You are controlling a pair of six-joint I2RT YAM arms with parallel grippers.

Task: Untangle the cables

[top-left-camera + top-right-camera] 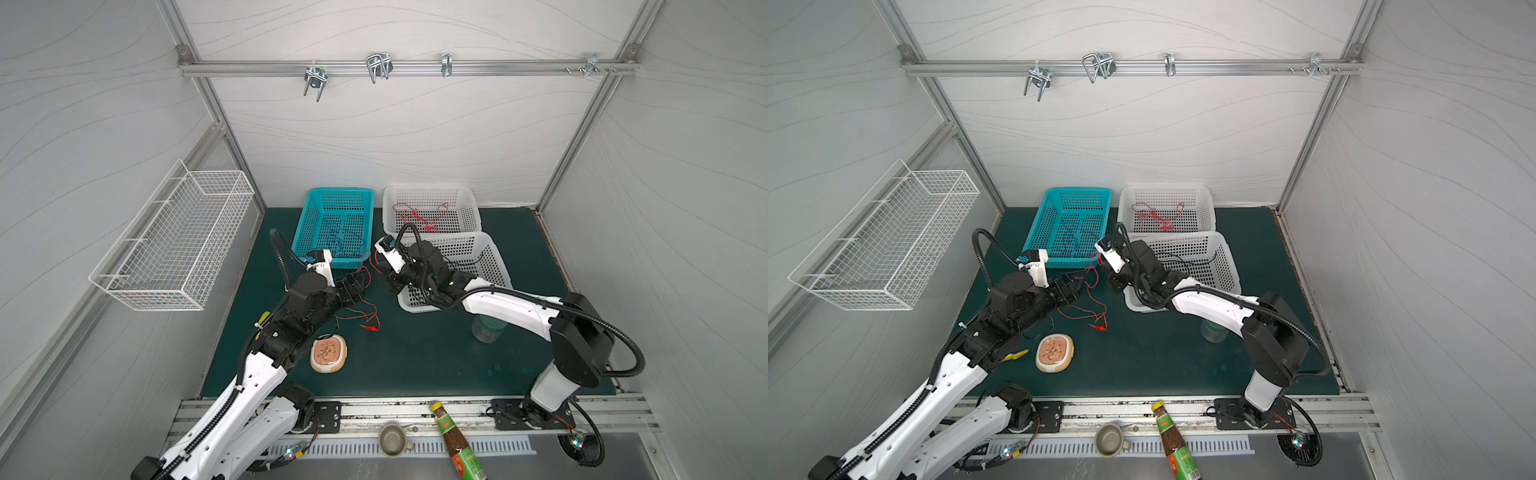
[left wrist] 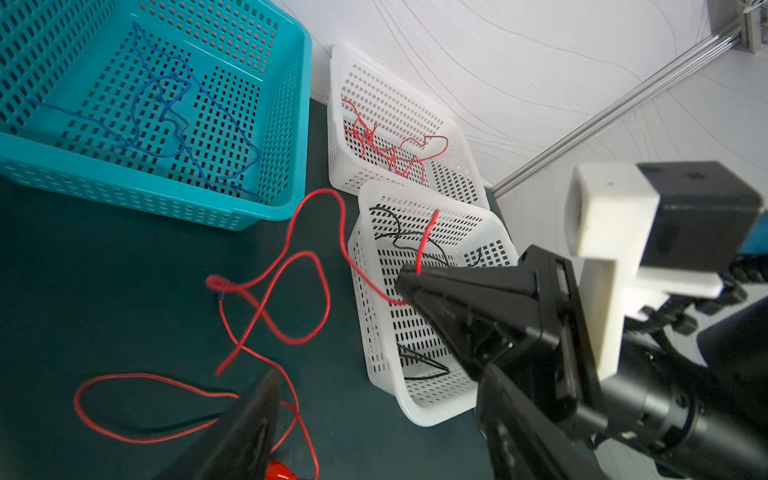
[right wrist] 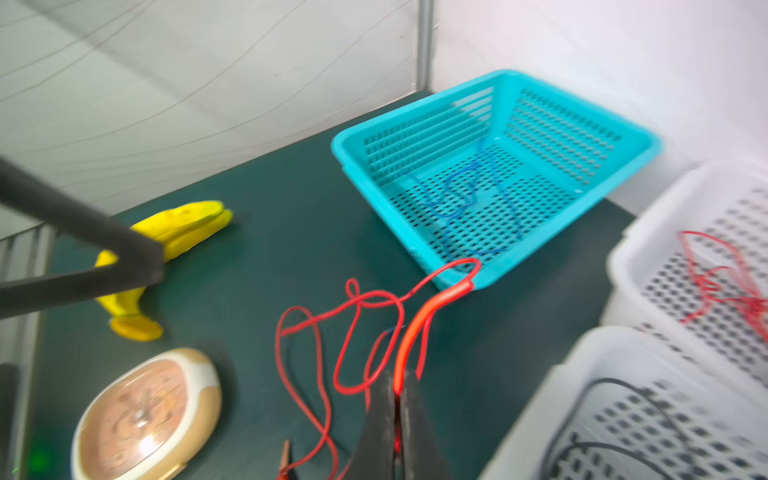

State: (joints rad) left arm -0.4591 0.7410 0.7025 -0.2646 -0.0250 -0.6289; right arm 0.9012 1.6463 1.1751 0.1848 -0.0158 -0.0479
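red cable (image 3: 361,303) end inside right gripper (image 3: 397,386)

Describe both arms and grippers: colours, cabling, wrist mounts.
Both the left arm and right arm have white link shells and black joint housings. A black corrugated hose runs along each, loosely looped. Each wrist carries a white blocky camera mount with a black camera body. The left gripper and right gripper are all black, with fingers tapering to narrow tips. No markings legible.

Green mat (image 1: 415,365) bears teal basket (image 1: 340,190), red cable (image 1: 365,318), banana (image 1: 1016,355).
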